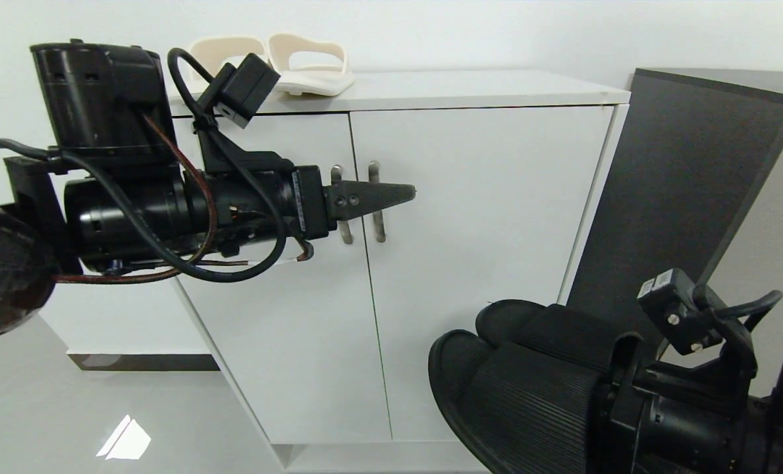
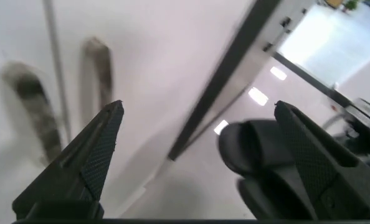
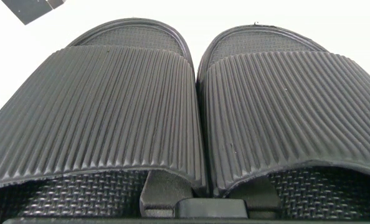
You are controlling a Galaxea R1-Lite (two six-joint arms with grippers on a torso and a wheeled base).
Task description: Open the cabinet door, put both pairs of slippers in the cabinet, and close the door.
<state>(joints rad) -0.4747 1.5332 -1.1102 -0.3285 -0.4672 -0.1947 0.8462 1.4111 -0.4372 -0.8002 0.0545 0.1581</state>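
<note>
Left pincer spread, centre-left of head frame, tips level with two handles on shut cabinet doors. Right pincer, lower right, pinching pair of black slippers side by side. White slippers upper left, atop cabinet.

Bright, even light on the cabinet, glare patch on the floor.

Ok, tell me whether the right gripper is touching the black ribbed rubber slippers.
Touching. The right wrist view shows the black slippers pressed against the right gripper.
</note>
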